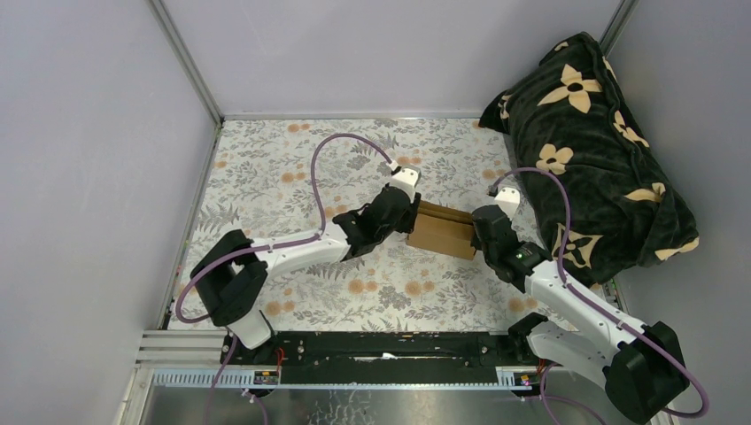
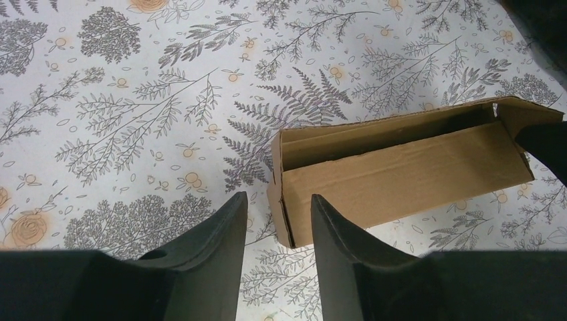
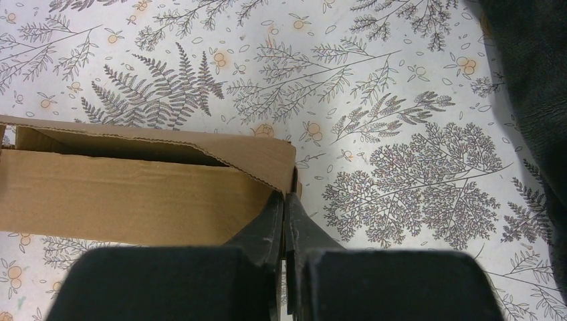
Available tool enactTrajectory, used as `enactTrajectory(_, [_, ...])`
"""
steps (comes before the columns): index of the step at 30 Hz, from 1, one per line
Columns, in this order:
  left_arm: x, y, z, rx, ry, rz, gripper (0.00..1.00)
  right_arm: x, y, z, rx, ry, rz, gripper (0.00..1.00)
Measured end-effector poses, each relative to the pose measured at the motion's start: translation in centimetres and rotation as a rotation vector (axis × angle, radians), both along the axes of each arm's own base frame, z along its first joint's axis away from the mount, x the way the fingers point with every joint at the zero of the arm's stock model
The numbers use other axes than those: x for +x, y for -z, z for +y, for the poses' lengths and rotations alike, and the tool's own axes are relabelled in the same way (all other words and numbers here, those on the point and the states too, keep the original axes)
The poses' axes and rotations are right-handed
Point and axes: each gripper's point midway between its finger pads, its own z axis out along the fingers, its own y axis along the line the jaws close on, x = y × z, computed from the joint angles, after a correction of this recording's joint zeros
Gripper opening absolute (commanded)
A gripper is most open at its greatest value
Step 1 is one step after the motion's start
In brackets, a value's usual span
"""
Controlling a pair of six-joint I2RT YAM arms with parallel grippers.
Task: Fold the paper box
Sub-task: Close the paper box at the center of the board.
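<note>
Because the coming fold turns on how the box lies between the two arms, read the layout first. The worktop (image 1: pixel 266 177) carries a flowered cloth, and a dark blanket (image 1: pixel 593 150) is heaped at its far right corner. The paper box (image 1: pixel 440 232) lies near the middle of the worktop, somewhat toward the right edge. It is partly formed, its top is open, and one long wall stands toward the near edge.

Note the box's long axis: it runs roughly from the left edge toward the right edge, with one arm at each end.

The right gripper (image 3: pixel 284 195) is at the right end. Its jaws are pressed together, with the tips against the corner of the end wall. A thin cardboard edge is nipped between them.

The left gripper (image 2: pixel 277 197) is at the left end. Its jaws are spread and hold nothing, and the box's left end wall sits just ahead of the gap, slightly to its right.

For work at the left end, treat the left arm as the nearer one and expect to approach along the long axis.
</note>
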Motion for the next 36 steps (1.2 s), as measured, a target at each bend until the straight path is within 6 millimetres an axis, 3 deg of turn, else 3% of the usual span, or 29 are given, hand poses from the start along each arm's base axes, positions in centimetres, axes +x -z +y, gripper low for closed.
enactTrajectory(7, [0.4, 0.8, -0.6, -0.001, 0.019, 0.000, 0.45, 0.1, 0.0, 0.0, -0.007, -0.003, 0.001, 0.00])
enactTrajectory(13, [0.7, 0.3, -1.1, -0.018, 0.029, -0.018, 0.43, 0.1, 0.0, 0.0, -0.009, -0.004, 0.002, 0.00])
enactTrajectory(23, [1.5, -0.1, -1.4, -0.020, 0.027, -0.032, 0.30, 0.1, 0.0, 0.0, -0.009, -0.004, 0.001, 0.00])
enactTrajectory(36, [2.0, 0.8, -1.2, -0.006, 0.014, -0.021, 0.22, 0.1, 0.0, 0.0, -0.012, -0.006, 0.001, 0.00])
